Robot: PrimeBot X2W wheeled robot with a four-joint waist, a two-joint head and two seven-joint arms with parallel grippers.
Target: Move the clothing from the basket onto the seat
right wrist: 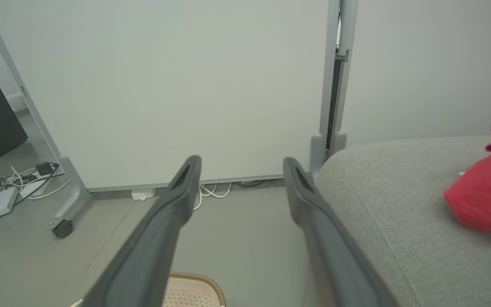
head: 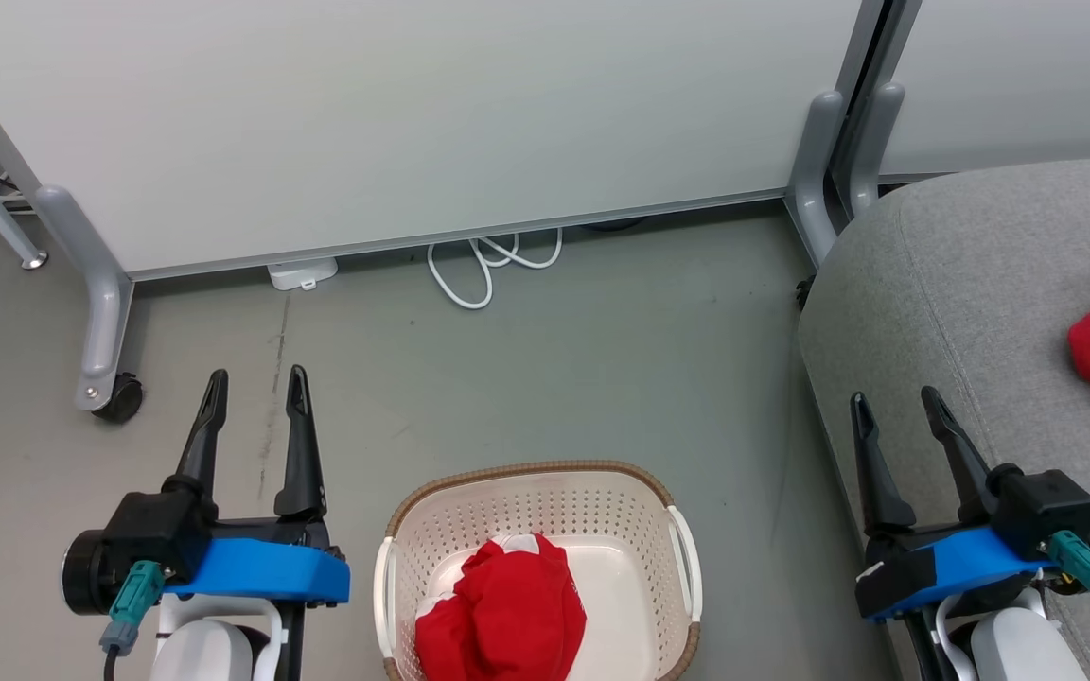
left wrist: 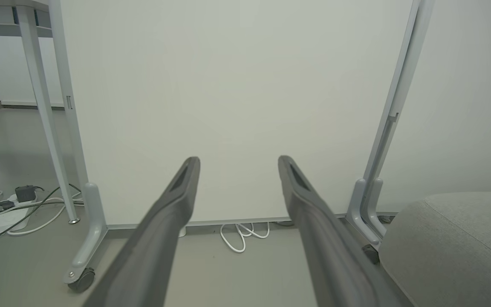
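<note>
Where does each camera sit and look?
Head view: on the head, looking down at the basket with a red garment and the seat; left gripper and right gripper show, open.
Left wrist view: on the left wrist, facing the white panel along its fingers.
Right wrist view: on the right wrist, facing that panel past its fingers; second red garment on the seat.
Shared: both wrist views show panel, white cable, seat.

Bright red garment (head: 507,610) with white trim; cream perforated basket (head: 545,506), brown woven rim; grey seat (head: 961,284), upper right
</note>
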